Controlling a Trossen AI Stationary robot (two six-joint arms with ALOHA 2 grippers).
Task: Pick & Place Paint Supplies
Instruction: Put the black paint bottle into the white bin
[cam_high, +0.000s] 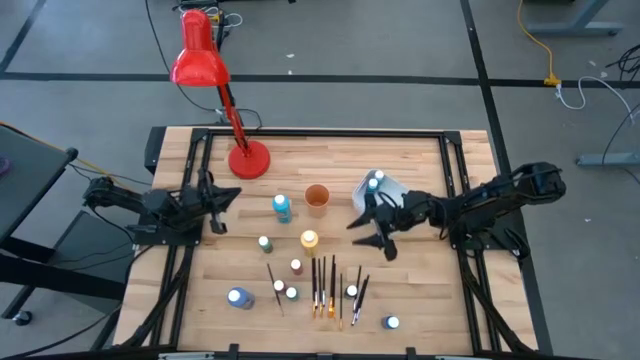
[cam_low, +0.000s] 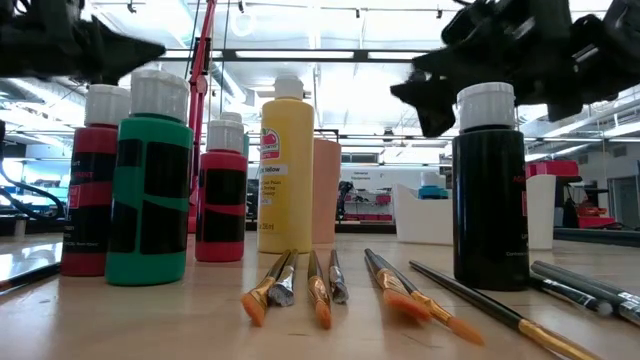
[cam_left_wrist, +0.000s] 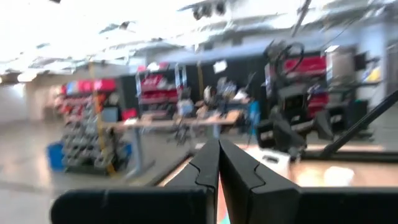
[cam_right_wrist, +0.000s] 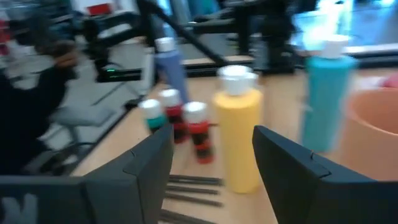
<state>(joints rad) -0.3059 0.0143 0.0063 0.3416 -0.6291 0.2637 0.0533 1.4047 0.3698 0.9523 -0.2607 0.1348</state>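
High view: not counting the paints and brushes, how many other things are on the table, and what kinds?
red lamp: 1
orange cup: 1
white tub: 1
Total: 3

The right arm reaches in from the right edge toward the middle of the counter, its hand (cam_high: 372, 233) with fingers (cam_right_wrist: 149, 163) spread wide and nothing between them. The left arm sits folded at the left edge, its hand (cam_high: 218, 208) with fingers (cam_left_wrist: 205, 167) pressed together.
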